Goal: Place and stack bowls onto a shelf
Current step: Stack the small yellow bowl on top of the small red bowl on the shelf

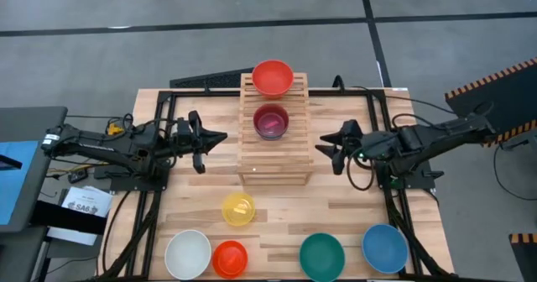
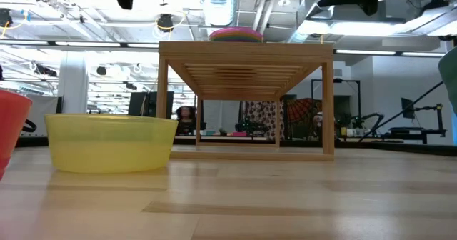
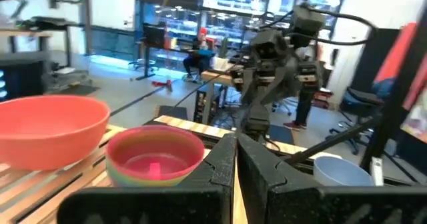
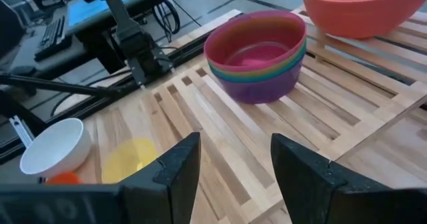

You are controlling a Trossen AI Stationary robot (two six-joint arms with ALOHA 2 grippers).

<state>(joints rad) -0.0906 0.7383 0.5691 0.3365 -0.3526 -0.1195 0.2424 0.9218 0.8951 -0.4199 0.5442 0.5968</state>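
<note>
The shelf (image 1: pixel 275 139), a slatted wooden flat-topped rack, stands at the table's middle. A red bowl (image 1: pixel 273 77) sits on its far end. In front of it rests a stack of nested bowls (image 4: pixel 257 54), magenta on top and purple at the bottom. Yellow (image 1: pixel 238 209), white (image 1: pixel 187 254), orange (image 1: pixel 230 258), teal (image 1: pixel 322 257) and blue (image 1: pixel 385 248) bowls lie on the tabletop nearer the front. My left gripper (image 1: pixel 220 138) hovers shut at the shelf's left side. My right gripper (image 4: pixel 233 161) hovers open at the shelf's right side, with nothing between its fingers.
Black frame rails (image 1: pixel 159 190) run along both sides of the table under the arms. Bare plank tabletop (image 1: pixel 336 206) lies between the shelf and the front row of bowls. In the low view the yellow bowl (image 2: pixel 111 141) stands in front of the shelf (image 2: pixel 246 101).
</note>
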